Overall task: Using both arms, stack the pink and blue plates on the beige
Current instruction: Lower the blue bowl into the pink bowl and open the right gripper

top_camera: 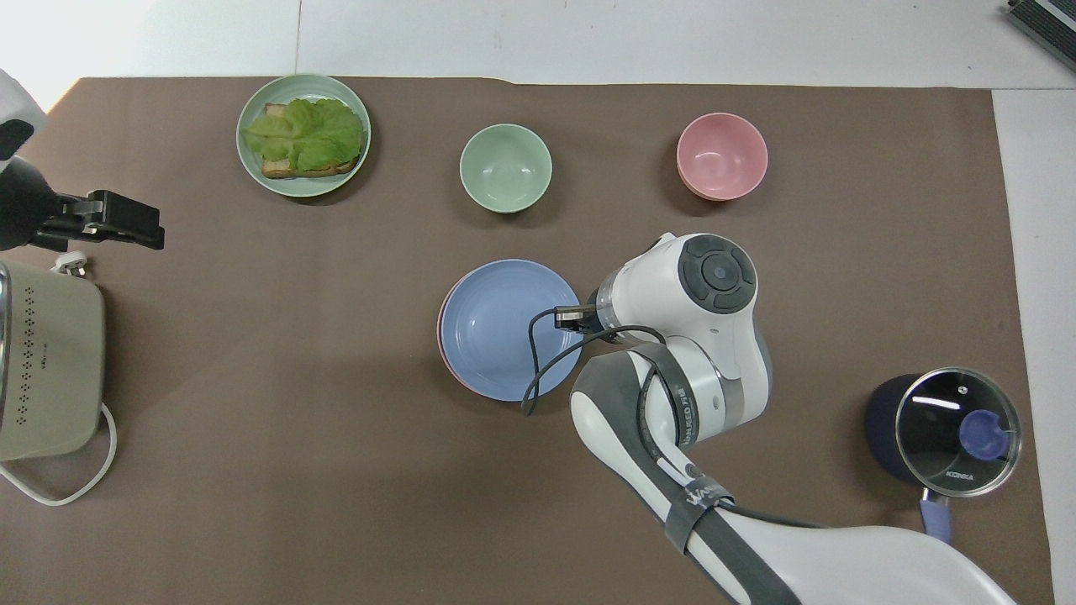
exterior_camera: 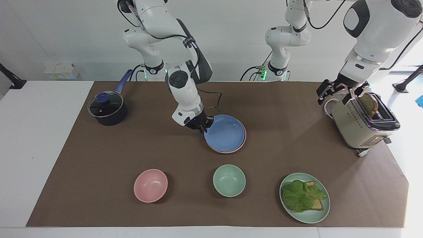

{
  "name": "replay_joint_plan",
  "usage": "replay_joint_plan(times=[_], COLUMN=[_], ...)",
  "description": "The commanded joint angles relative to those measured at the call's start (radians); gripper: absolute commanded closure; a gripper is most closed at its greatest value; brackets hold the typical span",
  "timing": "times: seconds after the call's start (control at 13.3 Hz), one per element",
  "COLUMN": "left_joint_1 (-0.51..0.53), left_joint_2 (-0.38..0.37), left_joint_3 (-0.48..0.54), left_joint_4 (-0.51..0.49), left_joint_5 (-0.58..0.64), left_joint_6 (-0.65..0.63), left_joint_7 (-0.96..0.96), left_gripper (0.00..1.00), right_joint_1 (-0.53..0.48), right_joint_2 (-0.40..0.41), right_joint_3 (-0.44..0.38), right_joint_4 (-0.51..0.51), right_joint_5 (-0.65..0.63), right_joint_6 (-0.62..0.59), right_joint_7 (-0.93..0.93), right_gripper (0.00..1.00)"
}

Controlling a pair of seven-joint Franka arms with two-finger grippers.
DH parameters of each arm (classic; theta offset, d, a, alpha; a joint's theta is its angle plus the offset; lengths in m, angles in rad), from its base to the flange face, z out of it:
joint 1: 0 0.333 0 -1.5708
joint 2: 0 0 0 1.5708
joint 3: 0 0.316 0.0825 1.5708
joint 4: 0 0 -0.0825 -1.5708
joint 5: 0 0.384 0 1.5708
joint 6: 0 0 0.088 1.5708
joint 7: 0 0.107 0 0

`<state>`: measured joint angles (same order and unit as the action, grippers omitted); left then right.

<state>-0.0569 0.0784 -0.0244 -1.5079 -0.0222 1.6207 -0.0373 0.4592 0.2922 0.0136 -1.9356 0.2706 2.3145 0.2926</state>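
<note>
Three plates (exterior_camera: 225,134), perhaps more stacked; two bowls (exterior_camera: 150,185); one pot (exterior_camera: 107,108); one toaster (exterior_camera: 362,124).

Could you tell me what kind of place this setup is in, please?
Probably a robotics lab staged as a kitchen: two white arms at a mat-covered table, with a toaster, a pot and a sandwich.

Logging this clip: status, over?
Right tool at blue plate rim. Blue rests on pink plate. Left tool open, idle at toaster. Nothing in the way.

Upper plate (exterior_camera: 225,133) on lower plate (exterior_camera: 244,140), mid-table; bowls farther.
</note>
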Motion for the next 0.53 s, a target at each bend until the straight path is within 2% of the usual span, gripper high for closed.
replay_joint_plan(times=[0.0, 0.23, 0.45], left_joint_1=[0.008, 0.008, 0.008], left_joint_2=[-0.005, -0.005, -0.005], left_joint_3=[-0.006, -0.006, -0.006], left_joint_4=[-0.002, -0.002, -0.002], left_joint_5=[0.016, 0.016, 0.016], left_joint_6=[-0.01, -0.01, -0.01], left_joint_7=[0.002, 0.001, 0.001], left_gripper=[0.0, 0.0, 0.0], right_joint_1=[0.007, 0.004, -0.042], right_joint_2=[-0.001, -0.01, -0.097], right_joint_3=[0.0, 0.0, -0.015], right_joint_4=[0.003, 0.033, 0.04], right_joint_5=[0.015, 0.013, -0.001], right_joint_6=[0.017, 0.008, -0.047], right_joint_7=[-0.001, 0.005, 0.007], right_gripper=[0.35, 0.0, 0.0])
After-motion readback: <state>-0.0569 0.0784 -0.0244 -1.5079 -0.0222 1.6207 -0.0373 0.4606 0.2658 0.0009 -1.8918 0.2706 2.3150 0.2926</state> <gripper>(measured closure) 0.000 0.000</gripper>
